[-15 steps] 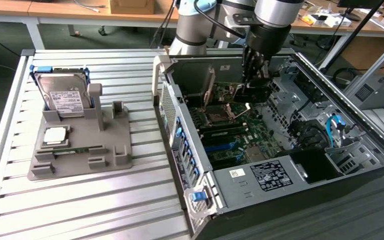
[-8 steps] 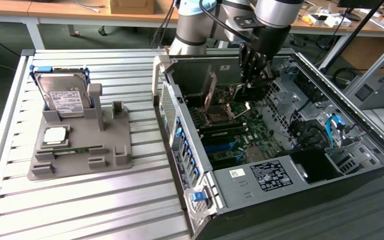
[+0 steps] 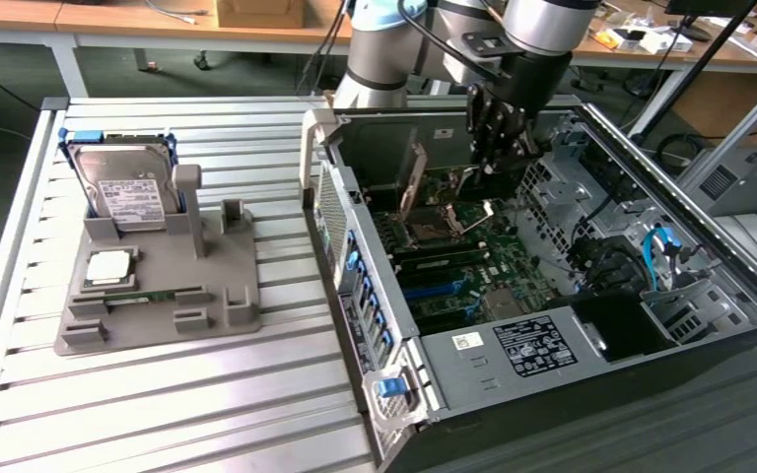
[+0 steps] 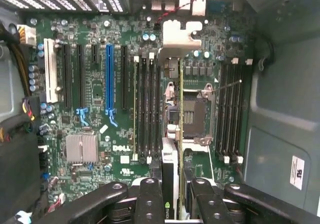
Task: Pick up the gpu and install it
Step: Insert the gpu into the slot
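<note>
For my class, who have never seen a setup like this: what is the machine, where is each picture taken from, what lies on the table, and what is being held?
The machine is a jointed grey robot arm ending in a black gripper, a two-fingered clamp. One picture comes from a camera standing off to the side; the other from a camera on the arm's wrist, looking down past the gripper into an open black desktop computer case at its green motherboard. The gripper is shut on a thin black graphics card with a silver metal bracket, held edge-on above the board. On the slatted metal table, at the exterior view's left, a grey plastic parts holder carries a boxy silver hard drive with a white label, a square silver processor chip and a narrow green memory stick.
</note>
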Motion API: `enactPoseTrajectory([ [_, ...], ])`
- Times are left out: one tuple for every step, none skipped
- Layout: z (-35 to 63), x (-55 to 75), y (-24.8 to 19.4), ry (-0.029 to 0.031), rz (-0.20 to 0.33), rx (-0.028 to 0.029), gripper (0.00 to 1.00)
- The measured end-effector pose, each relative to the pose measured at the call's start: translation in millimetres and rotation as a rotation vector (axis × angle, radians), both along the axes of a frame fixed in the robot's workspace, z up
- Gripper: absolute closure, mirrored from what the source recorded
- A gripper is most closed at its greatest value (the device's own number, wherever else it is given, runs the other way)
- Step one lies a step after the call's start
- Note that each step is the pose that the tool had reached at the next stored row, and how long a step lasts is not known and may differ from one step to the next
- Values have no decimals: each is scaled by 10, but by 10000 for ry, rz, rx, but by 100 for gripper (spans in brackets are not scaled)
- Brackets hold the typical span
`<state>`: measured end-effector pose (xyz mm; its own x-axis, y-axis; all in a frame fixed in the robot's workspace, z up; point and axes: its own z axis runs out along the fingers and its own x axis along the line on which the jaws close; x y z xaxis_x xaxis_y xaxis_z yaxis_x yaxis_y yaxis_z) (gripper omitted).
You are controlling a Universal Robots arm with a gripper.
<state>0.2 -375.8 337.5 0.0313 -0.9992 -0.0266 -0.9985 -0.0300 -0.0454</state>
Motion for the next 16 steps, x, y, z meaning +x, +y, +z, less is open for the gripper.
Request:
enactPoseTrajectory([
  [-2, 1, 0, 251, 1, -1, 73],
  [-3, 1, 0, 386, 0, 0, 73],
  [-3, 1, 0, 459, 0, -4, 73],
  [-3, 0, 0, 460, 0, -4, 73],
  [-3, 0, 0, 460, 0, -3, 73],
  [-3, 0, 0, 460, -1, -3, 73],
  [-4, 0, 0, 459, 0, -2, 73],
  [-4, 0, 0, 459, 0, -2, 73],
  [-5, 0, -2, 458, 0, 1, 73],
  [-5, 1, -7, 459, 1, 1, 73],
  [-4, 1, -15, 459, 2, -1, 73],
  [-4, 1, -29, 460, 1, -1, 73],
  [-4, 0, -39, 459, 0, -1, 73],
  [-4, 0, -53, 459, 0, -1, 73],
  [-4, 0, -64, 459, 1, -1, 73],
  [-4, 0, -71, 460, 0, -2, 73],
])
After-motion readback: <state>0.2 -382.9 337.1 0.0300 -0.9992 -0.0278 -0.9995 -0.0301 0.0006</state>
